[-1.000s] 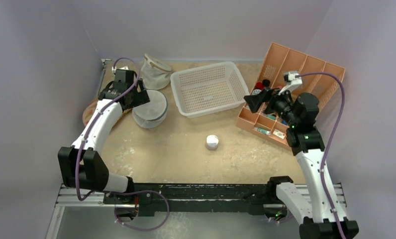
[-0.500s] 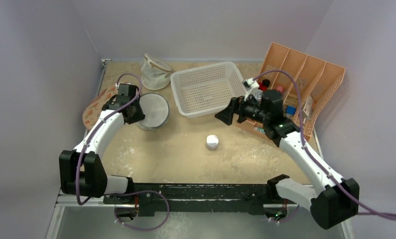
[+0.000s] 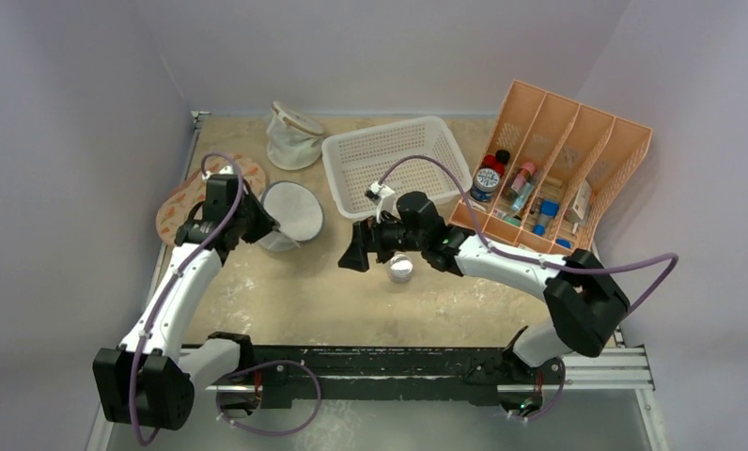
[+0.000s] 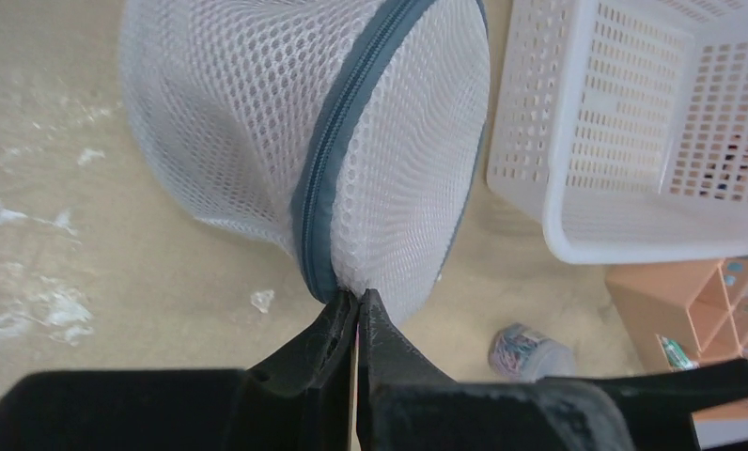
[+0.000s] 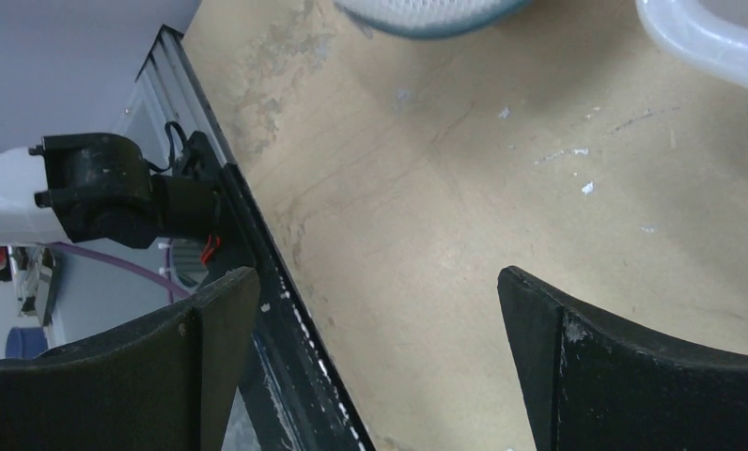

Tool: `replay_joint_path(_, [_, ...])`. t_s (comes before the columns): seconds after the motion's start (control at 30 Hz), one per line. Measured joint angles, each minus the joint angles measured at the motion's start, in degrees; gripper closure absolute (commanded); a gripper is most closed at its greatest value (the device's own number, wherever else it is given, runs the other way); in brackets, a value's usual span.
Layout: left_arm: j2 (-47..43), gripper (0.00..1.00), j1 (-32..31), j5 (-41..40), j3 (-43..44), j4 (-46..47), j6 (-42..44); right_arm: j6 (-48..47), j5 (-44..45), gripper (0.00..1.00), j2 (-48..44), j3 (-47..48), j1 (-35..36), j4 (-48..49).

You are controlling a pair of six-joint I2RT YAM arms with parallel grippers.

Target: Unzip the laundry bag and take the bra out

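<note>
Left end effector [image 4: 355, 303] is pinching shut on the laundry bag [image 4: 286, 132] at its zipper rim, tipping it sideways at the tabletop's [image 3: 304, 291] left. Right end effector [image 3: 355, 256], wide open and empty, is swinging over from the orange organizer [image 3: 624, 160] toward it. Zipper looking closed, bra not showing.
</note>
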Motion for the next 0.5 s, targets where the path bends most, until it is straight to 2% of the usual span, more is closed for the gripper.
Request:
replay_joint_path(0.17, [-5.35,1.0,0.0,5.57,-5.92,1.4,-6.88,1.9,-0.02,0.0,2.08,0.96,0.04,3.67])
replay_joint_path(0.33, [-10.8,1.0,0.0,12.04,-13.42,5.75,-16.17,4.52,-0.24,0.16,3.19,1.05,0.11,8.96])
replay_joint_path(0.5, [-13.33,1.0,0.0,14.43,-14.36,8.13,-21.64,7.13,-0.68,0.17,5.6,-0.13,0.7,15.37])
